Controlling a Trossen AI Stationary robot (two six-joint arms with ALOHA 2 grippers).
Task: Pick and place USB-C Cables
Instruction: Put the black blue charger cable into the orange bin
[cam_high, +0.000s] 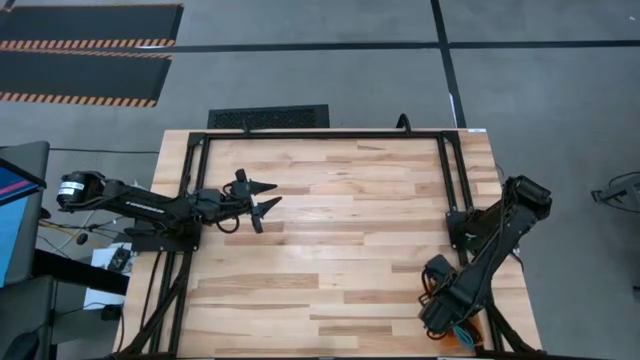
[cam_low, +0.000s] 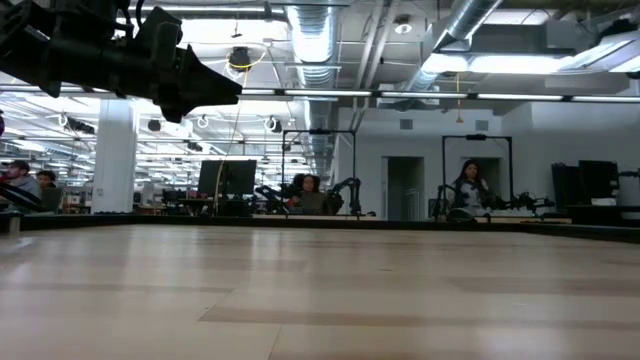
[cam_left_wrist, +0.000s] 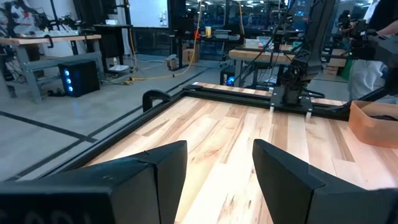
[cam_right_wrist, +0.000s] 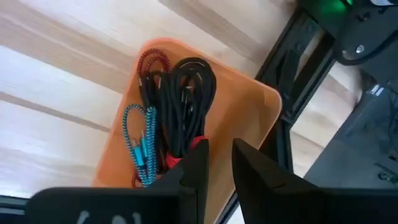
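An orange tray sits at the table's near right corner, partly under my right arm in the high view. It holds USB-C cables: a black bundle, a black-and-red one and a teal one. A red cable shows beside one fingertip. My right gripper hangs above the tray, pointing down, its fingers a narrow gap apart with nothing between them. My left gripper is open and empty above the table's left half.
A black frame runs along the table's far edge and down both sides. Bare wood lies between the two arms. Beyond the table are workbenches, monitors and seated people. A dark floor grate lies behind the table.
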